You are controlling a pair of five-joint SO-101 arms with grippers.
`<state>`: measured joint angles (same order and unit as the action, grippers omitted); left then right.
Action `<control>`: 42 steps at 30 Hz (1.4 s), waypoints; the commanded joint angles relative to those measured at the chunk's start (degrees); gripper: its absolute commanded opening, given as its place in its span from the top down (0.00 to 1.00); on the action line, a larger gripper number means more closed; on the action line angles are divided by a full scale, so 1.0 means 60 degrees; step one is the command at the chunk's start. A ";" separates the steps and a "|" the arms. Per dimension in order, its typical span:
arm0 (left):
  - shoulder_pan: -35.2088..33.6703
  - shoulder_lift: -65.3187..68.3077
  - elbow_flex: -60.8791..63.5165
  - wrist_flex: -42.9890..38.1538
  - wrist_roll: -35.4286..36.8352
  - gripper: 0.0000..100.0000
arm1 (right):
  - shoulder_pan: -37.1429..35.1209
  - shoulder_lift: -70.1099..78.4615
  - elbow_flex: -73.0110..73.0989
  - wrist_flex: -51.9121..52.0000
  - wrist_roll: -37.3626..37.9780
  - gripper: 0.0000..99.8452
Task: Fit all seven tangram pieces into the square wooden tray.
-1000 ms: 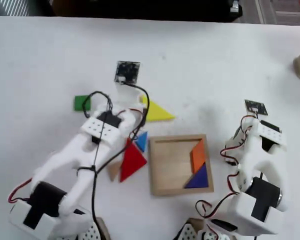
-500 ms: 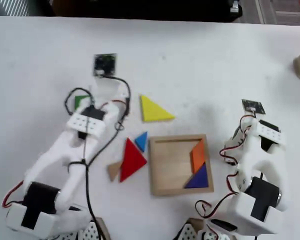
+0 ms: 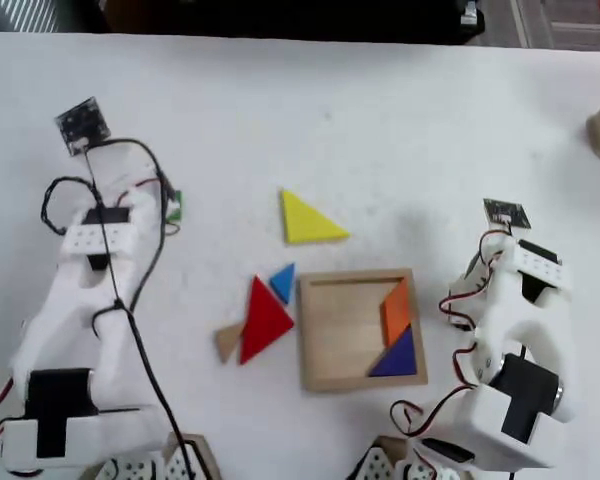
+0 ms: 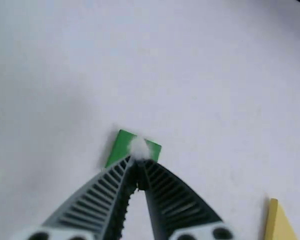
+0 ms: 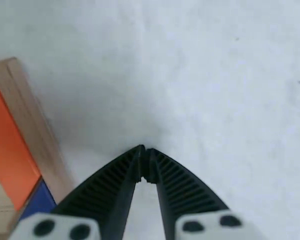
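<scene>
Right, your left tool (image 4: 138,164) is clenched on nothing, its tips over the near edge of the green square (image 4: 131,146), which lies on the table (image 3: 430,120) at 10 o'clock from the wooden tray (image 3: 352,275). The yellow triangle (image 3: 308,220) sits at 11, with the red triangle (image 3: 265,320) and small blue triangle (image 3: 283,282) just beside the tray's 9 o'clock wall. The orange piece (image 3: 396,308) and dark blue triangle (image 3: 400,355) lie inside. Your right tool (image 5: 145,152) is pinched shut over bare table at the tray's 3 o'clock.

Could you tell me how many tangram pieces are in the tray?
2: an orange four-sided piece and a dark blue triangle, both along the right of the square wooden tray.
</scene>
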<state>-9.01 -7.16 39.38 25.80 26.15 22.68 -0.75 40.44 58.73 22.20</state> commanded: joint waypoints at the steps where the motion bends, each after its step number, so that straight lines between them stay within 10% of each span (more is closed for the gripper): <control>1: -0.0681 -0.0432 0.0234 -0.0264 0.0117 0.98 | -0.0139 -0.0066 -0.0117 0.0037 0.0132 0.98; 21: -0.0491 -0.0418 0.0777 -0.0894 0.0088 0.97 | -0.0168 -0.0110 -0.0117 -0.0154 -0.0278 0.98; 31: 0.1604 -0.0432 0.1626 -0.0879 -0.2813 0.97 | -0.0945 -0.2527 0.2110 -0.1560 -0.0234 0.98; 42: 0.4051 -0.0623 0.1963 0.0015 -0.2945 0.97 | -0.0974 -0.2850 0.2505 -0.1927 0.0352 0.98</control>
<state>10.51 -7.25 51.87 23.16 8.92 17.49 -15.87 55.65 48.44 23.60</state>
